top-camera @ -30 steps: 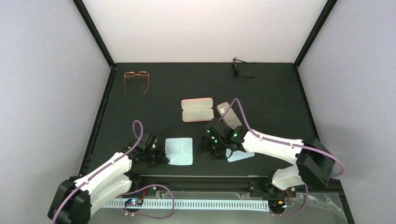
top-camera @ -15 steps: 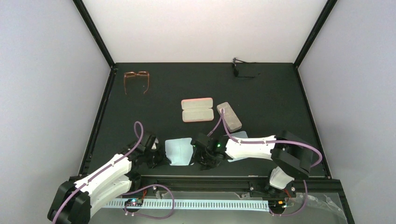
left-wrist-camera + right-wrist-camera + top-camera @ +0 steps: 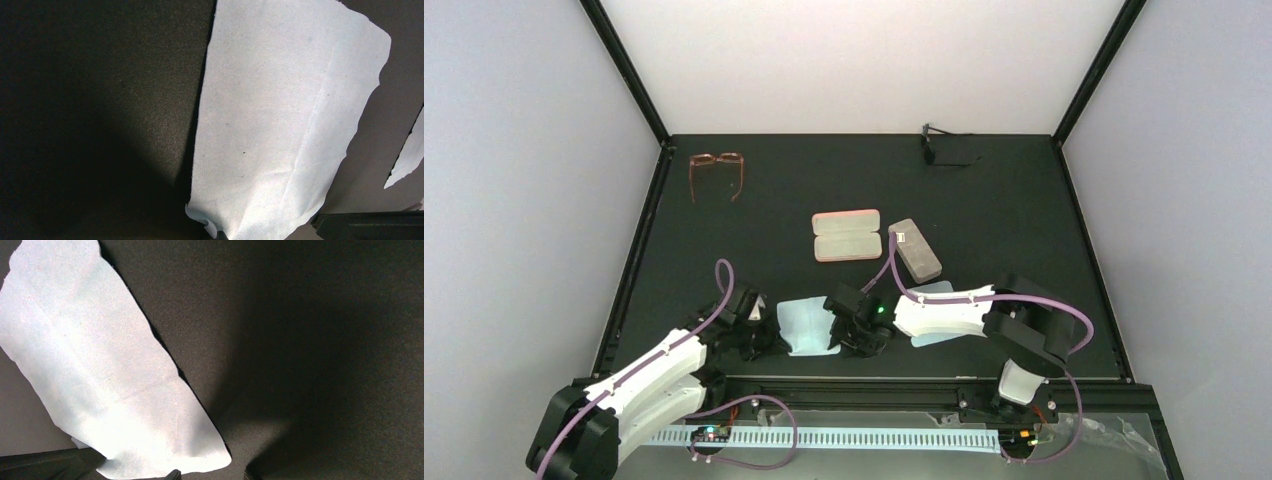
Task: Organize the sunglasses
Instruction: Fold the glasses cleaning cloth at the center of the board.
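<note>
The left claw (image 3: 775,338) pinches the light blue square cloth (image 3: 807,322) by its edge. The right claw (image 3: 836,333) stands open at the opposite edge.

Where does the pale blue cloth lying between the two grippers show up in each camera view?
Top external: the pale blue cloth lies low and centre, between the left gripper and the right gripper.
Left wrist: it fills the centre and right.
Right wrist: it runs down the left side.
Shared landmark: the black table surrounding it in all three.
</note>
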Controlling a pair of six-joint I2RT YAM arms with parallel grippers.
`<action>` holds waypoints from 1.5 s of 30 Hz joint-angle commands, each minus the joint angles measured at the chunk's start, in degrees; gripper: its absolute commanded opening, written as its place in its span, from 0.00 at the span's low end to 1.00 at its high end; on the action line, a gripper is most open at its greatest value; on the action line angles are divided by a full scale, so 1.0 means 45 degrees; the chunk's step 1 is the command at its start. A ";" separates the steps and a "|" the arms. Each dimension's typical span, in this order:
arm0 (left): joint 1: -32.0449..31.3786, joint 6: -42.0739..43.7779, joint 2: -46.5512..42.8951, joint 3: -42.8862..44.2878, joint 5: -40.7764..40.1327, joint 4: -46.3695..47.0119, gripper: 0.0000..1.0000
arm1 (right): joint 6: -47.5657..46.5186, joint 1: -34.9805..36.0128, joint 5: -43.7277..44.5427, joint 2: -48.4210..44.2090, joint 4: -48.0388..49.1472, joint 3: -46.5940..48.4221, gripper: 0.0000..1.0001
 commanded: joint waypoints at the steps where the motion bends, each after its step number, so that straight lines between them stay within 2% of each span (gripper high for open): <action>1: -0.0024 0.0568 0.0375 -0.0318 -0.0076 -0.1499 0.02 | 0.0136 0.0014 0.0821 0.0514 0.0013 -0.0058 0.33; 11: -0.0035 0.0851 0.0255 -0.0174 -0.0359 -0.1933 0.01 | -0.0711 -0.0357 0.0623 0.0953 0.0195 0.0113 0.28; 16: -0.0025 0.0912 0.0275 -0.0103 -0.0461 -0.2019 0.02 | -0.0946 -0.0373 0.0444 0.1154 0.0331 0.0108 0.21; 23: -0.0025 0.0888 0.0285 -0.0064 -0.0599 -0.2073 0.01 | -0.1364 -0.0461 0.0397 0.1260 0.0059 0.0301 0.01; 34: -0.0025 0.0377 0.0026 0.0119 0.0159 -0.2107 0.02 | -0.1044 -0.0467 0.0015 0.0516 -0.1558 0.0908 0.01; 45: -0.0034 -0.0118 0.0433 0.1461 0.0289 -0.2746 0.02 | -0.1077 -0.0730 -0.0226 0.0453 -0.2944 0.2483 0.01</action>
